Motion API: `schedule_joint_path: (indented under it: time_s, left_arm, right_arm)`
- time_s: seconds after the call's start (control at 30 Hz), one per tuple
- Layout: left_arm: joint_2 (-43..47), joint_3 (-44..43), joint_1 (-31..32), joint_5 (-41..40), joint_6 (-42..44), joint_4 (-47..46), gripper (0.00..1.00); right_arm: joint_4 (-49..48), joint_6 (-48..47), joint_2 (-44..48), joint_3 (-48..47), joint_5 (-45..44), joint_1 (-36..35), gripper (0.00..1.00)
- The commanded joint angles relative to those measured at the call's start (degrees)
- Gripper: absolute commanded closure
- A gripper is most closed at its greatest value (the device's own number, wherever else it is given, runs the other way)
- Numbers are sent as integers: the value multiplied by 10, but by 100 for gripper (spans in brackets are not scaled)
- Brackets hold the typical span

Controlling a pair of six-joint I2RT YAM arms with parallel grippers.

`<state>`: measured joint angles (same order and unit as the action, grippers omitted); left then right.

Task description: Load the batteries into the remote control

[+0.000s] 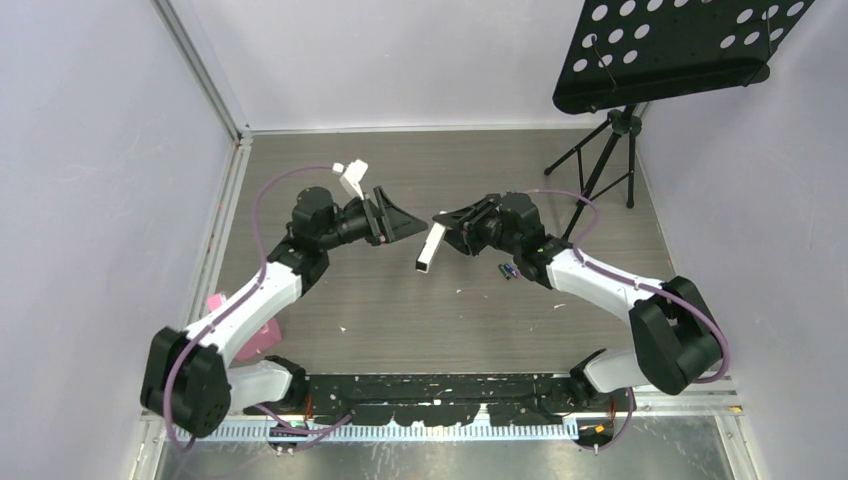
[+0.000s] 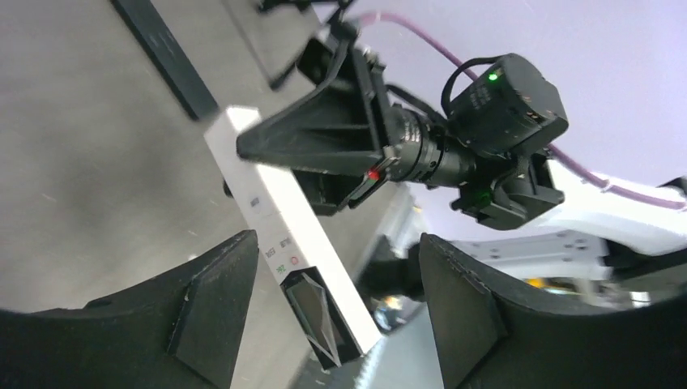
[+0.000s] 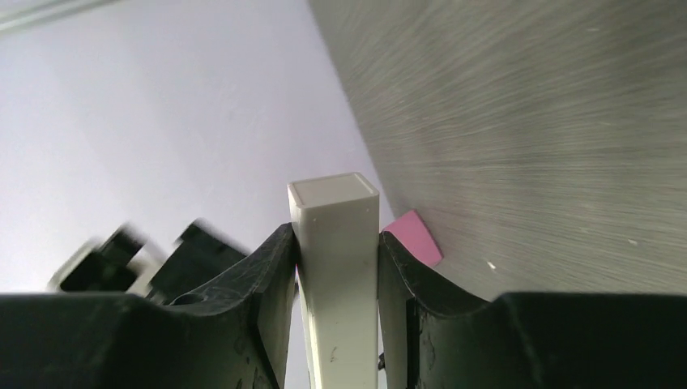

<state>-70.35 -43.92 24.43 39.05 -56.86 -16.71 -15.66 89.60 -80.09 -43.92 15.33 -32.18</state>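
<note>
Pink object: lies on the surface beside the left arm, nearest the bases and no part of the job.
Batteries: a small cluster on the surface, tucked close under the right forearm, well apart from the remote and not yet loaded.
Remote: white and long, held in the air between the two arms and tilted, with its free end pointing down toward the bases.
Right hand: clamped on the remote's narrow sides near its upper end, and the only grip on it.
Left hand: fingers apart and still short of the remote.
Battery bay: cannot be seen open or closed from these views.
Music stand: at the far right corner, out of the way.
Risk: one grip near one end leaves a long lever, so a nudge from the left hand could swivel the remote or slide it out. The batteries are small and round, and likely to roll or be knocked by the forearm just above them.
</note>
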Motion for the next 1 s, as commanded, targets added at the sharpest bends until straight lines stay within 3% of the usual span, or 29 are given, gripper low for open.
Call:
schedule_joint_path:
  time_s: [0.0, 0.13, 0.3, 0.47, 0.73, 0.97]
  left_arm:
    - [76, -24, 1, -91, 291, 68, 25]
    - [108, 2, 6, -40, 460, 53, 23]
    - [158, 49, 33, 30, 603, 11, 20]
    - [155, 26, 96, 47, 780, 116, 22]
    - [94, -17, 172, -33, 917, 165, 29]
    - [58, -30, 202, -102, 962, 164, 35]
  right_arm:
    - [123, 42, 17, -26, -43, 2, 99]
    - [210, 61, -1, -62, -21, 8, 99]
    - [330, 73, -15, -114, -8, 19, 99]
    - [388, 82, -12, -147, 5, 21, 99]
    - [406, 76, -7, -164, 26, 21, 99]
    - [406, 77, -13, -161, 38, 21, 99]
